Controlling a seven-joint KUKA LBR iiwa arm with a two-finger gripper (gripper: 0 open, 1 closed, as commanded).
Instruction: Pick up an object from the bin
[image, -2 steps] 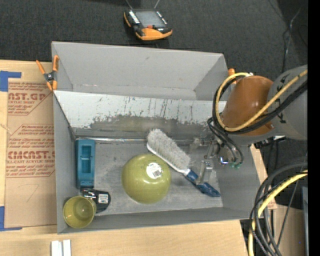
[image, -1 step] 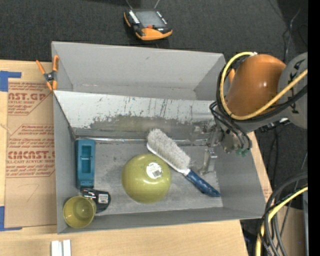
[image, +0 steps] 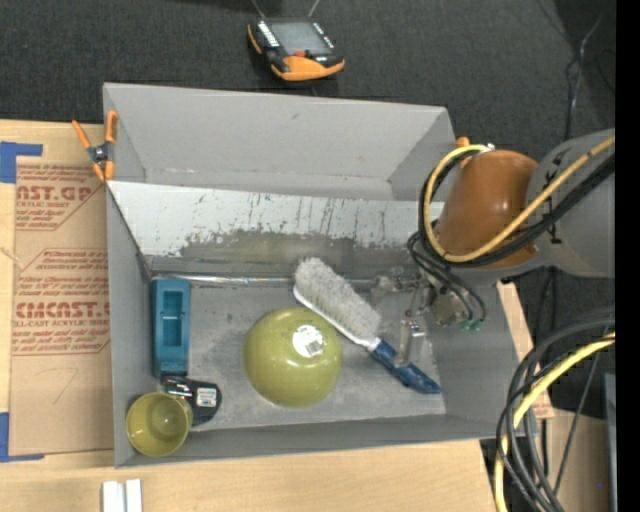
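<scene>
Gripper (image: 412, 338), jaw opening impossible to tell, over white-bristled blue-handled plastic brush (image: 352, 318) by right wall of grey metal bin (image: 270, 140); likely light, stiff; grasp across handle.

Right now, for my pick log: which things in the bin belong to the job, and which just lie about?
In the job: gripper, at the right of the bin; white-bristled brush with blue plastic handle, under it.
Lying about: round yellow-green upturned bowl; blue rectangular plastic block; small yellow-green cup; small black box with white label.
</scene>
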